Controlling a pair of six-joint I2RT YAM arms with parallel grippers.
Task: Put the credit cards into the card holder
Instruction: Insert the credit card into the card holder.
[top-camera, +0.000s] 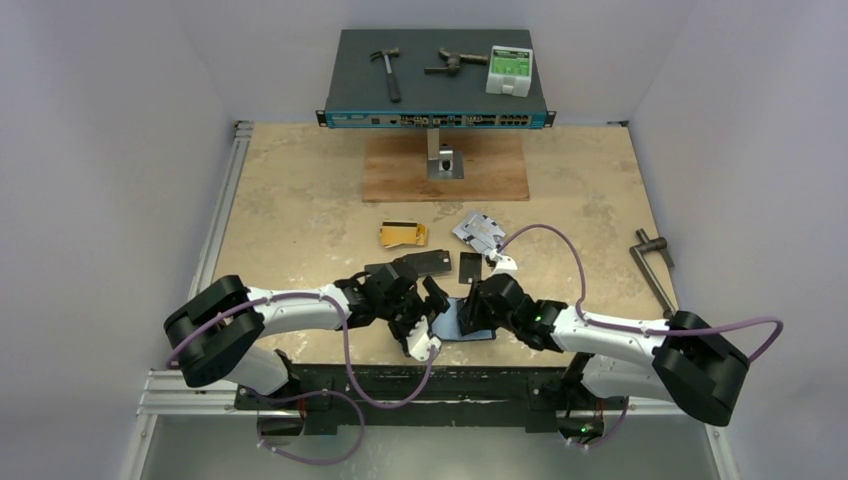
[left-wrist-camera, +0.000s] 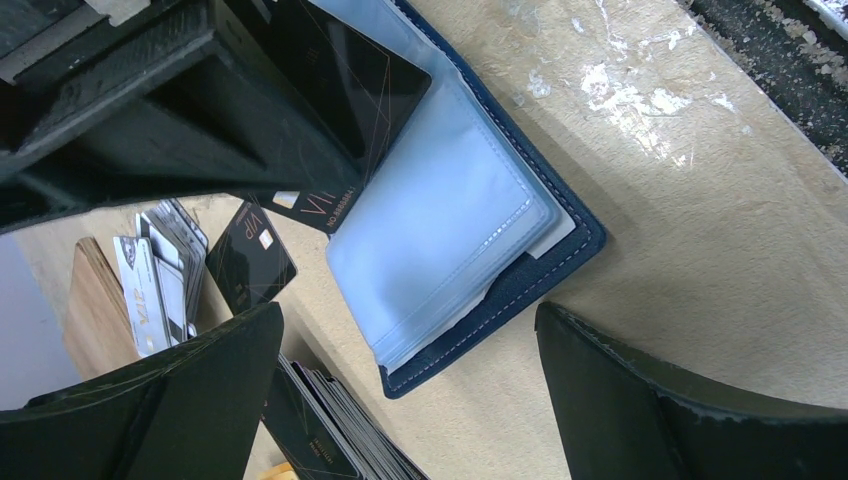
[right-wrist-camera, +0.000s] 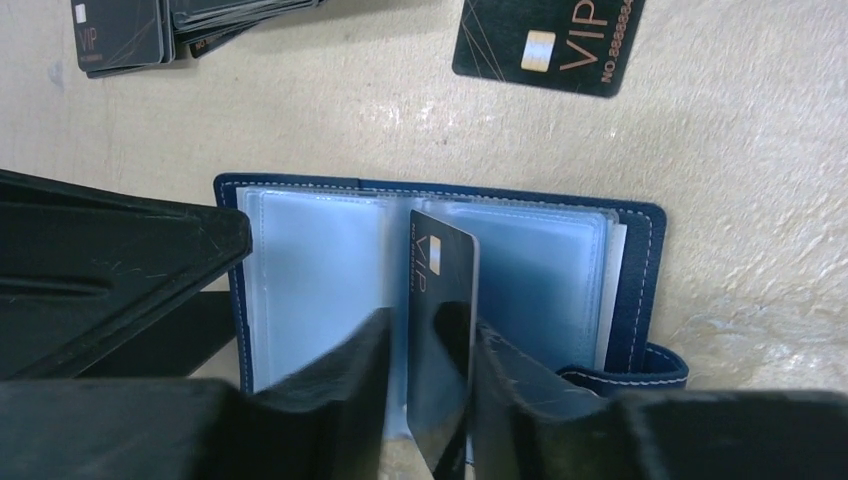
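Observation:
The navy card holder (right-wrist-camera: 640, 270) lies open on the table near the front edge, its clear sleeves (left-wrist-camera: 440, 220) facing up. My right gripper (right-wrist-camera: 430, 380) is part open around a black VIP card (right-wrist-camera: 440, 290), held edge-on over the middle of the sleeves. My left gripper (left-wrist-camera: 410, 400) is open and empty, its fingers (left-wrist-camera: 170, 400) straddling the holder's corner; one finger (right-wrist-camera: 120, 260) sits at the holder's left edge. In the top view the two grippers (top-camera: 437, 305) (top-camera: 480, 305) meet over the holder (top-camera: 455, 325). A loose black card (right-wrist-camera: 545, 40) and a black stack (left-wrist-camera: 330, 420) lie nearby.
Gold cards (top-camera: 402, 234) and silver cards (top-camera: 478, 230) lie further back. A wooden board (top-camera: 445, 168) and a network switch (top-camera: 437, 80) carrying tools stand at the rear. A metal crank (top-camera: 655, 265) lies at the right. The table's front edge is just in front of the holder.

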